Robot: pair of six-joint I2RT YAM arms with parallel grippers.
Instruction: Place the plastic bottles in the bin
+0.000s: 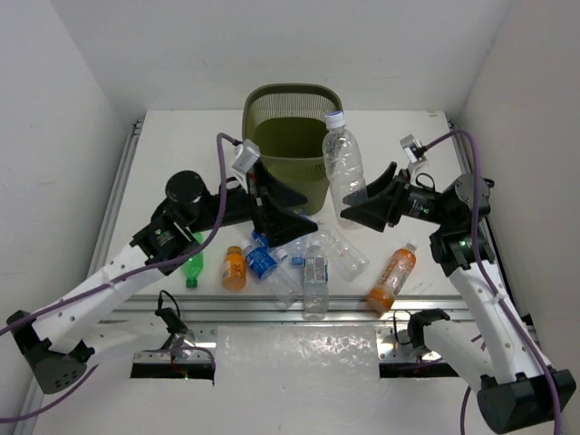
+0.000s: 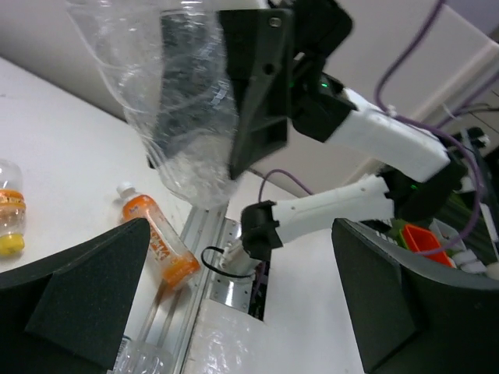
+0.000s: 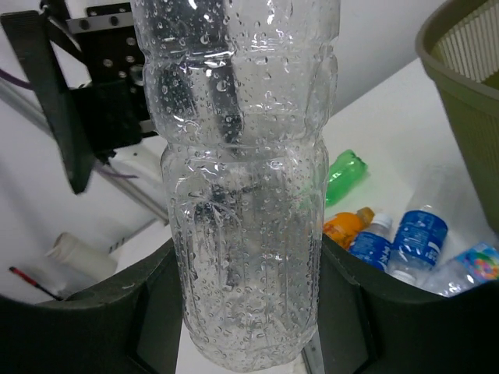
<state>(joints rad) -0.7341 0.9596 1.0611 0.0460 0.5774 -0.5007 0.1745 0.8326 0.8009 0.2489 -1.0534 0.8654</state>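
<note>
- Right gripper (image 1: 361, 207) pinches the base of a clear ribbed bottle (image 1: 343, 163), droplet-beaded and upright, beside the bin's right wall.
- Bin (image 1: 290, 88): olive plastic, mesh walls, rounded-square rim.
- Left gripper (image 1: 304, 207): jaws wide, holding nothing.
- Orange bottle (image 1: 235, 268), green bottle (image 1: 192, 265) and blue-labelled bottle (image 1: 263, 261) lie on the white table (image 1: 181, 154).

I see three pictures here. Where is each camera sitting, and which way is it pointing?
Top external: fixed above and behind the arms, looking down on the table, the bin and loose bottles; left arm and right arm show whole.
Left wrist: on the left arm, facing the right gripper; the left fingers, open, frame the view.
Right wrist: on the right arm, facing the left gripper; the right fingers clamp the clear bottle.
Shared: all three show that clear bottle; the wrist views face each other.
</note>
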